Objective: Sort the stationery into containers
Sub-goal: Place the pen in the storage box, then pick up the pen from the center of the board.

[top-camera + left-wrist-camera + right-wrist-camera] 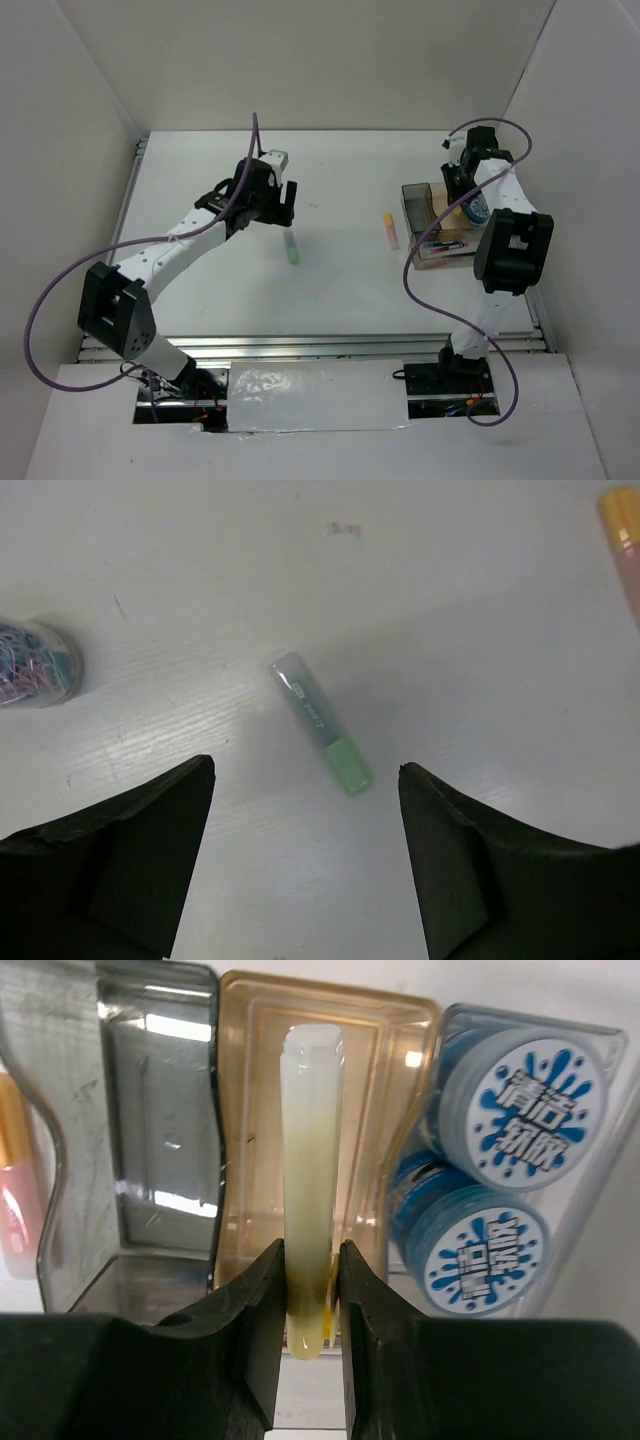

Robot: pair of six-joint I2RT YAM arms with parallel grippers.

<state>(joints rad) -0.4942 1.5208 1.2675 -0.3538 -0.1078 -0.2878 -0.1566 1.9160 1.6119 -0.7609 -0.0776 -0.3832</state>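
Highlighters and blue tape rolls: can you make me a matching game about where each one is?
Things:
1. green highlighter
2. yellow highlighter
3. blue tape rolls
4. orange highlighter

Places:
A. inside the box
B. gripped by the right pincer
C. on the table, under the open left pincer
D. on the table, near the box

Pairs: 1-C, 2-B, 3-A, 4-D

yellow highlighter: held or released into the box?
Held: the right gripper clamps the yellow highlighter by its end, over the amber compartment.
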